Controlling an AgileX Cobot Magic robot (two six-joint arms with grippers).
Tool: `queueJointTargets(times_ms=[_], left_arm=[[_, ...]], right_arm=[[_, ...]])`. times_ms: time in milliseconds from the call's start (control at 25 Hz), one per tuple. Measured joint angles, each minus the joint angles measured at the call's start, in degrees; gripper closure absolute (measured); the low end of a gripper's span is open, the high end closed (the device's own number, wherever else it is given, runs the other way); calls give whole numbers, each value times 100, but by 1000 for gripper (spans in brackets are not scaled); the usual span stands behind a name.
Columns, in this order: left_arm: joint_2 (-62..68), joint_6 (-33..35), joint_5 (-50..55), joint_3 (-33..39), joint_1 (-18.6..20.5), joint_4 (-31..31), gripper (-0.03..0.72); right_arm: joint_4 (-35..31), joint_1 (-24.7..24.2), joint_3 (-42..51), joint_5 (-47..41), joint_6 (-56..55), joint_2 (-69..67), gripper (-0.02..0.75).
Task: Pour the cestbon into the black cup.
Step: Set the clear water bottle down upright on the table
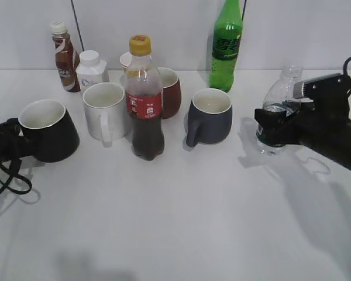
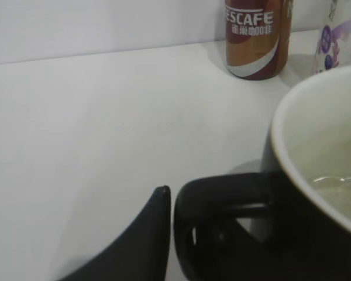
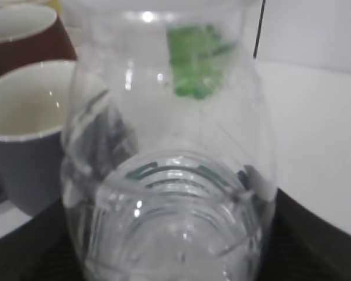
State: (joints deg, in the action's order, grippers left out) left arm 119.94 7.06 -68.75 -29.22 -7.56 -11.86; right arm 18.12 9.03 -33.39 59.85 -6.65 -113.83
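Note:
The black cup [image 1: 50, 132] stands at the left of the table, and some clear liquid shows in its white inside in the left wrist view [image 2: 292, 234]. My left gripper [image 1: 11, 137] is shut on its loop handle; one finger [image 2: 184, 211] lies against the handle's outer side and the other is hidden. The cestbon [image 1: 275, 102] stands upright at the right, capless, with a little water at the bottom. My right gripper [image 1: 275, 126] is shut round its lower body, and the bottle [image 3: 169, 146] fills the space between the jaws [image 3: 169, 257].
Between the cup and the bottle stand a white mug [image 1: 105, 111], a cola bottle [image 1: 145, 99], a dark red mug [image 1: 169, 91] and a navy-grey mug [image 1: 210, 117]. A tall green soda bottle [image 1: 226, 47], a Nescafe bottle [image 1: 64, 58] and a white jar [image 1: 92, 70] stand at the back.

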Motion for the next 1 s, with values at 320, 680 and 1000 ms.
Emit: queueJointTargets(times_ms=[320,680,1000], left_arm=[[0,0,-48,95,0,-31,507],[-7,0,-162,352,0,-12,413],[-12,-5,-103,527,0,26,408]], right_arm=[[111,0,0,93,0,-142,233],[135,0,0,40,5,-142,227],[141,0,0,110,12,-142,143]])
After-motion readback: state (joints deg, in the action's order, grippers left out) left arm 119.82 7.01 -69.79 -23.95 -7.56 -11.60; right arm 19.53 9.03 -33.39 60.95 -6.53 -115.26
